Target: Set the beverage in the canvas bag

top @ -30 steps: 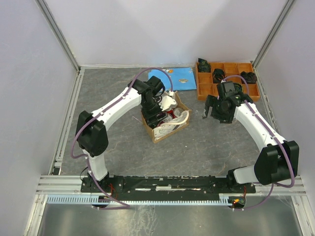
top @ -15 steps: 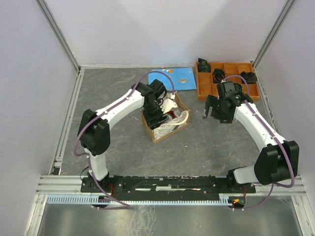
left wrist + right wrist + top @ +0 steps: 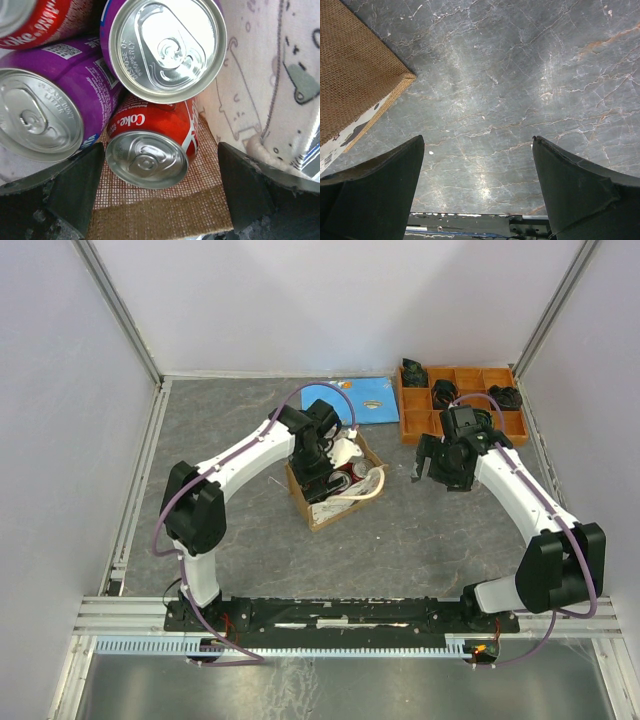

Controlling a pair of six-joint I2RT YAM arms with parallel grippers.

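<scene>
Red Coke can (image 3: 150,145) down inside the canvas bag (image 3: 355,75) among purple cans (image 3: 45,110), ungripped beneath the wide-spread left tool (image 3: 160,170), apparently delivered; right tool (image 3: 477,150), likewise splayed and empty, outside the bag, keeping clear.

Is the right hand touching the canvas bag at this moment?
Apart. The top view plainly shows a strip of bare grey table between the right hand and the canvas bag.

The left gripper (image 3: 160,192) hangs spread wide over a red cola can (image 3: 150,145), beside two purple cans (image 3: 167,47), on the canvas bag (image 3: 150,212) floor
</scene>
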